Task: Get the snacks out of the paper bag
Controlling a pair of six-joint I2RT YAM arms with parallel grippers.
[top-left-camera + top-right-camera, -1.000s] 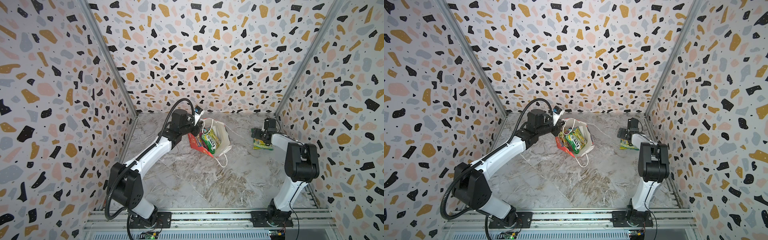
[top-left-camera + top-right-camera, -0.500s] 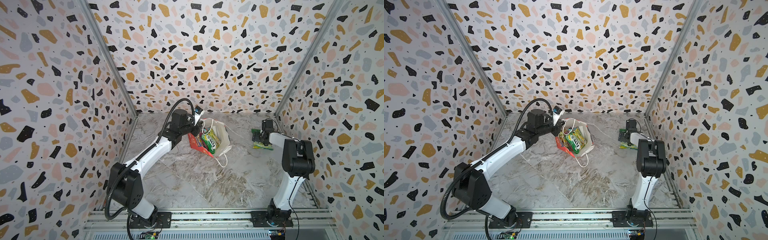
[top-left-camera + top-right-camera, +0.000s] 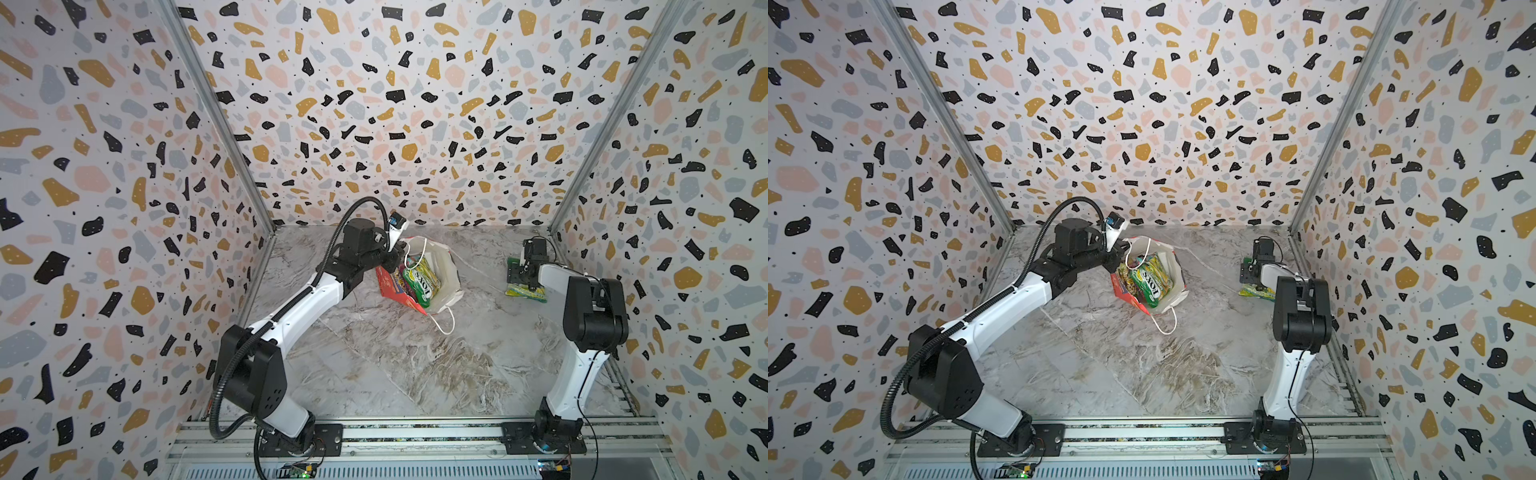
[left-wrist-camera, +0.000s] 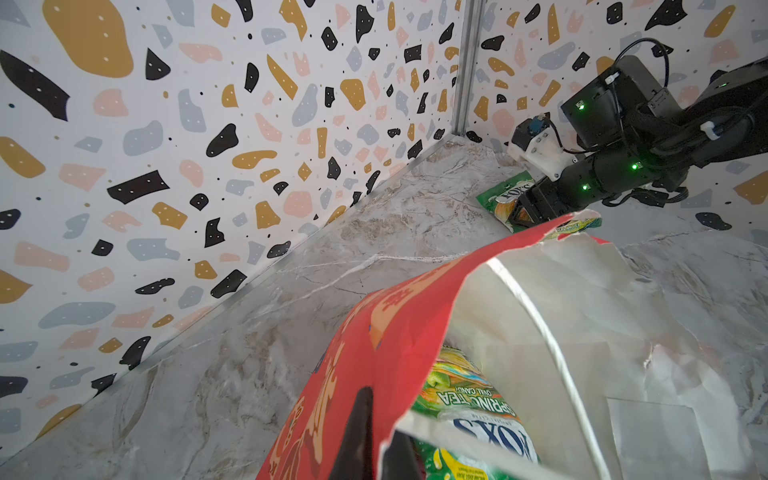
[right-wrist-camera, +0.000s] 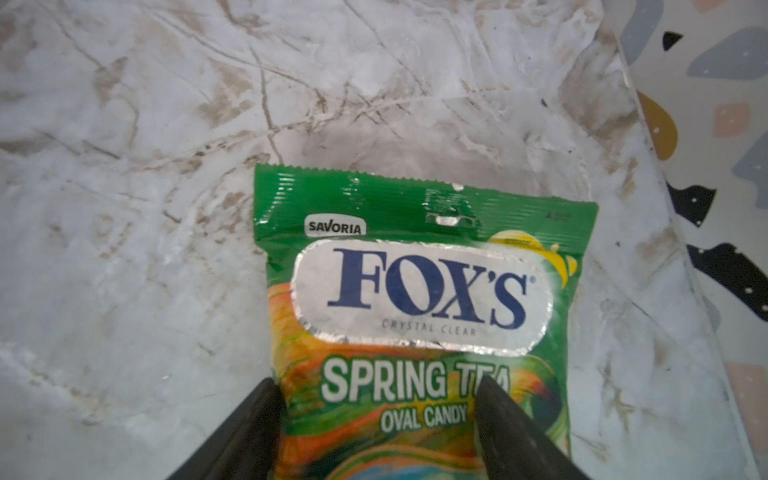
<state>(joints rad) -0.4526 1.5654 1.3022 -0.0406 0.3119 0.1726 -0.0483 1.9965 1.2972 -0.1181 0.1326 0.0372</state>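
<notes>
**One packet out, more in the bag**

We see the small red paper bag (image 3: pixel 389 289), white inside with white cord handles, leaning open-mouthed near the middle of the grey marbled counter (image 3: pixel 415 374). The left fingers (image 4: pixel 360 428) are clenched on the bag's red wall at its 10 o'clock rim. Inside lies a flat glossy green bagged packet (image 3: pixel 420 281) marked FOX'S. At its 9 o'clock is a darker packet (image 3: pixel 397 282) whose print we cannot read. One cord handle (image 3: pixel 446 333) trails onto the counter at the bag's 5 o'clock.

Well apart, at the bag's 3 o'clock near the speckled wall (image 3: pixel 665 208), a flat glossy green loose packet (image 5: pixel 415 286) reading FOX'S Spring Tea Oval Candy lies flat on the counter. The right fingers (image 5: pixel 509 432) hang released over it, spread apart. One is at the packet's edge and the other over its print. We cannot tell whether they touch it.
</notes>
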